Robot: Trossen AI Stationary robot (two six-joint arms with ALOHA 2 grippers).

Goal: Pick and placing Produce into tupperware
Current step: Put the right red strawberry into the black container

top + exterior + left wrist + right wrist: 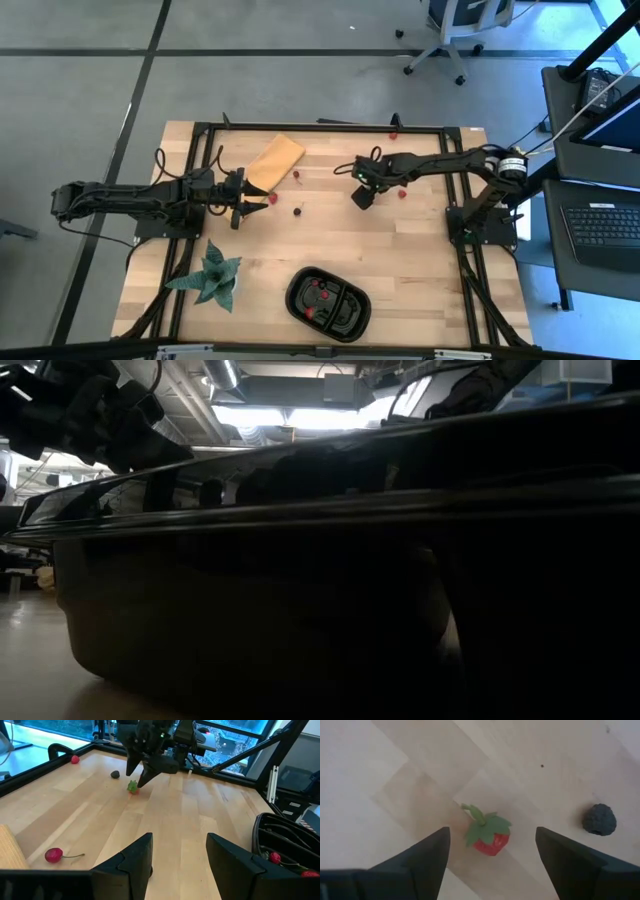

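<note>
My right gripper [490,855] is open and points down over a small red strawberry with a green cap [489,837], one finger on either side without touching it. The left wrist view shows that strawberry [132,786] lying on the table just below the right gripper [142,775]. A dark berry [600,819] lies close by. My left gripper [177,857] is open near the tan board, beside a red cherry with a stem [54,854]. The black tray [328,302] sits by the near edge with red fruits [318,296] inside.
A tan flat board [275,160] lies toward the far edge, and a green spiky plant [210,278] stands near the left front. Loose berries dot the table: a red one [392,135] by the far frame, another [402,193] and a dark one [297,210]. The tray wall [300,610] fills the low view.
</note>
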